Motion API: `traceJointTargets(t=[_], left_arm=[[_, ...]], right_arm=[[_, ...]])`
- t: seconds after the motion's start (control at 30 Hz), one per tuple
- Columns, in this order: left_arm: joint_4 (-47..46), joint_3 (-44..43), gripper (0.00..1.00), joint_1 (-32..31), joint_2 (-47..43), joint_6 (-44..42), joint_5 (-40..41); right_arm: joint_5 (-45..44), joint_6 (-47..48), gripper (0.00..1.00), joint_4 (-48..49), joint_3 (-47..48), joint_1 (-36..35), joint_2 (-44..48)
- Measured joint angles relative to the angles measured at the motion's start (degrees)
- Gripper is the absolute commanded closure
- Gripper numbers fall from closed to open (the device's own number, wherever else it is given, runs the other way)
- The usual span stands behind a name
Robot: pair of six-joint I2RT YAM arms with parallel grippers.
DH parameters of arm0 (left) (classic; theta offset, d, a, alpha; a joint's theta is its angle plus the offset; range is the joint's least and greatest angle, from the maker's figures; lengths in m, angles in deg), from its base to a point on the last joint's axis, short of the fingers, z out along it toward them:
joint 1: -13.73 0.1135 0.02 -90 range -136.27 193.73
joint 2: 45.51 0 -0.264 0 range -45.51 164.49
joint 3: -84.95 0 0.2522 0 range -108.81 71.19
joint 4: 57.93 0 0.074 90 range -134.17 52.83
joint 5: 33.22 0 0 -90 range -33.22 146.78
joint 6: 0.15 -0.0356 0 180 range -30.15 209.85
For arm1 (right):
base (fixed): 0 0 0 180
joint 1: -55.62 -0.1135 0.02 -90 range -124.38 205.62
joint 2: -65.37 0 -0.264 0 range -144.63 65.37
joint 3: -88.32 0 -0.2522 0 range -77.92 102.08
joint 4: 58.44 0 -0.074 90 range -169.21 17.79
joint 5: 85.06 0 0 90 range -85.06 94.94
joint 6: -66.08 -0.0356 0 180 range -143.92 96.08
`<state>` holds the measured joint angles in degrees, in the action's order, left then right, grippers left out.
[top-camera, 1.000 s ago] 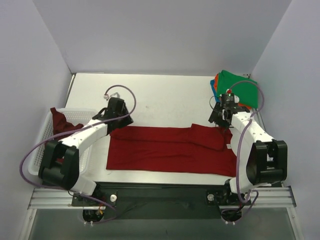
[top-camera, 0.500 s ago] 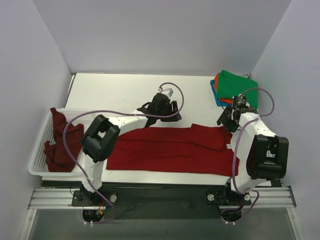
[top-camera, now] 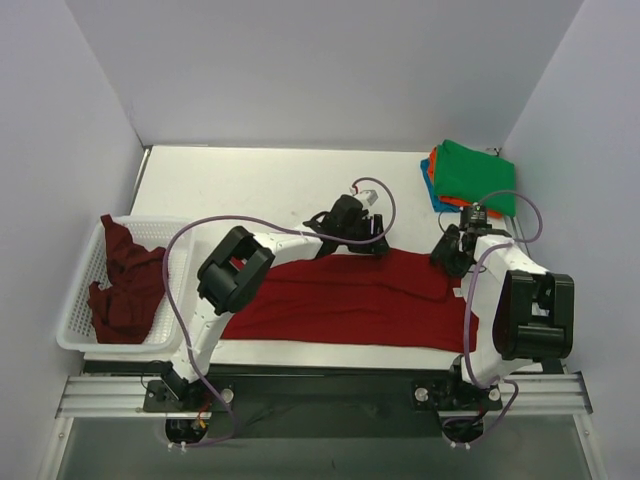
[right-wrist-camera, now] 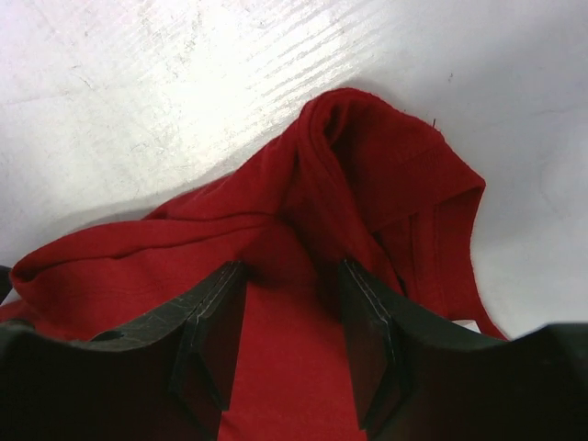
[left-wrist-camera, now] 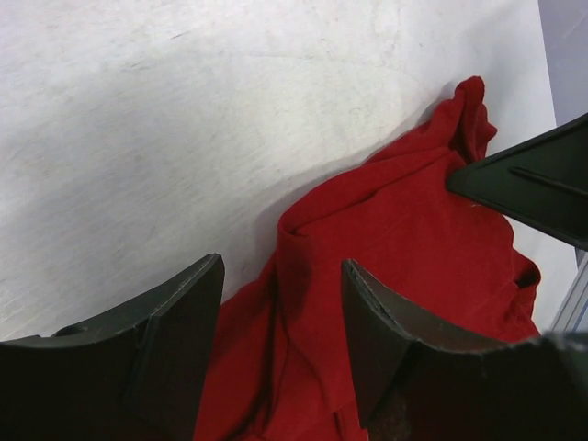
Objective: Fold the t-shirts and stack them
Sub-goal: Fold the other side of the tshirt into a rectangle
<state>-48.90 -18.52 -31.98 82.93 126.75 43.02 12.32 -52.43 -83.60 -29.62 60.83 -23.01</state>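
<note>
While L and R jaws apart, red shirt point(top-camera: 340, 300) edge lies btwn each pair.

White mesh basket point(top-camera: 76, 296) at the white table's point(top-camera: 250, 180) left edge (seemingly overhanging it), pale walls point(top-camera: 320, 70) around

Left gripper point(top-camera: 375, 241) far across to the right, right gripper point(top-camera: 447, 256) nearby, both low, jaws apart

No text, label, brand, number or sign can be read on any thing in these three views.
</note>
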Motion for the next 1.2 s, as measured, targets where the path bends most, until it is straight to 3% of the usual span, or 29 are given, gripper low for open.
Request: traceJointTargets(t=[0.2, 0.43, 0.47, 0.53, 0.6, 0.7, 0.77, 0.8, 0.9, 0.93, 1.2], left_arm=[[-0.2, -4.4, 0.44, -1.1, 2.9, 0.2, -0.7], [-0.2, -6.3, 0.64, -2.0, 4.1, 0.4, -1.7], [-0.2, -6.6, 0.75, -2.1, 4.3, 0.4, -1.8], [-0.2, -7.0, 0.78, -2.2, 4.7, 0.6, -1.9], [-0.2, -7.0, 0.89, -2.3, 4.8, 0.7, -2.0], [-0.2, -7.0, 0.92, -2.3, 4.8, 0.6, -1.9], [-0.1, -7.0, 0.91, -2.3, 4.8, 0.6, -1.9], [-0.1, -7.0, 0.80, -2.3, 4.8, 0.5, -1.9], [0.2, -7.0, 0.70, -2.3, 4.8, 0.0, -1.4], [0.5, -7.0, 0.61, -2.3, 4.8, -0.1, -0.9], [3.8, -7.0, 0.59, -3.0, 4.8, -2.6, 3.2]], right_arm=[[0.1, -0.2, 0.64, 0.4, -0.3, 0.0, 1.6], [0.3, -0.2, 0.82, 0.7, -0.9, 0.0, 3.2], [0.4, -0.3, 0.86, 0.6, -1.1, 0.0, 3.3], [0.6, -0.2, 0.89, 0.7, -1.3, 0.0, 3.5], [0.7, -0.2, 0.92, 0.7, -1.6, 0.0, 3.8], [0.9, -0.2, 0.96, 0.7, -1.9, 0.0, 4.4], [1.0, -0.2, 0.99, 0.7, -2.1, 0.0, 5.0], [1.0, -0.2, 0.99, 0.7, -2.2, 0.0, 5.3], [1.1, -0.2, 0.99, 0.7, -2.9, 0.0, 6.6], [1.2, -0.2, 1.00, 0.7, -3.4, 0.0, 7.3], [1.7, -0.2, 1.00, 0.4, -5.6, -0.9, 12.2]])
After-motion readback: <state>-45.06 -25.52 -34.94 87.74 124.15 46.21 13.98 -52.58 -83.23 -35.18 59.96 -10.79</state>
